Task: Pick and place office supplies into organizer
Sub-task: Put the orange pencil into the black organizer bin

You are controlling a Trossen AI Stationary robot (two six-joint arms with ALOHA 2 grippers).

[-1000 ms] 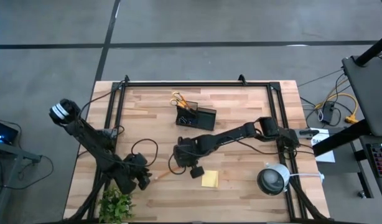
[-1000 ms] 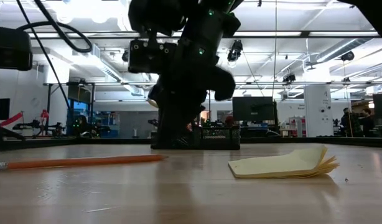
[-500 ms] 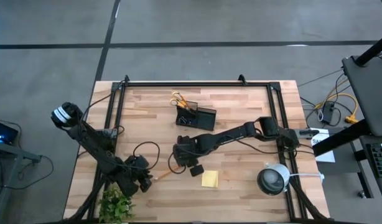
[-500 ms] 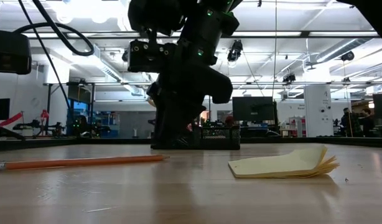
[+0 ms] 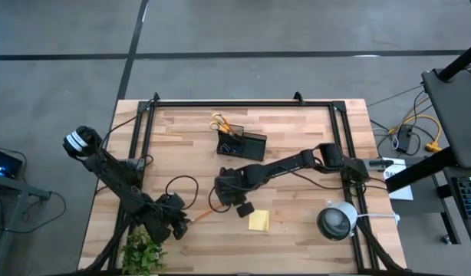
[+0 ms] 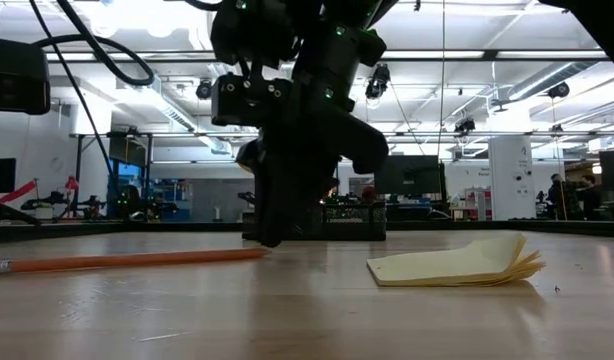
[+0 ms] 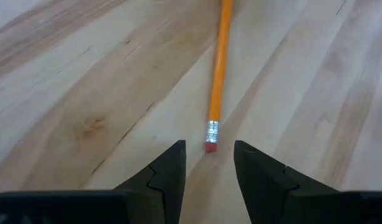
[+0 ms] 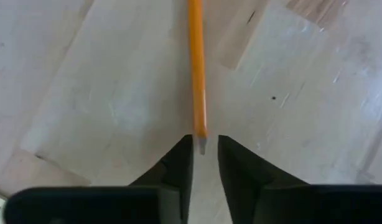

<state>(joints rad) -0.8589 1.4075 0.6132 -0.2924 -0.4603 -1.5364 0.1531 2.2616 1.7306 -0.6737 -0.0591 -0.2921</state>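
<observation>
Right claw (image 8: pixel 205 149) low over the desk (image 8: pixel 85 93), fingers narrowly parted with the sharpened tip of the orange pencil (image 8: pixel 196 68) in the slot between them; contact cannot be told. Left claw (image 7: pixel 209 163) spread, bracketing the eraser end without gripping. Organizer (image 5: pixel 242 143) well beyond the right claw

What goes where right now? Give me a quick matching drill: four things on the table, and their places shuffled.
Things:
1. orange pencil
2. sticky-note pad
3. scissors
4. green plant

Places:
A. standing in the black organizer
B. at the table's near left corner
C. flat on the wood, just right of the right gripper
D. lying between the two grippers, eraser end toward the left gripper

Pairs: 1-D, 2-C, 3-A, 4-B
</observation>
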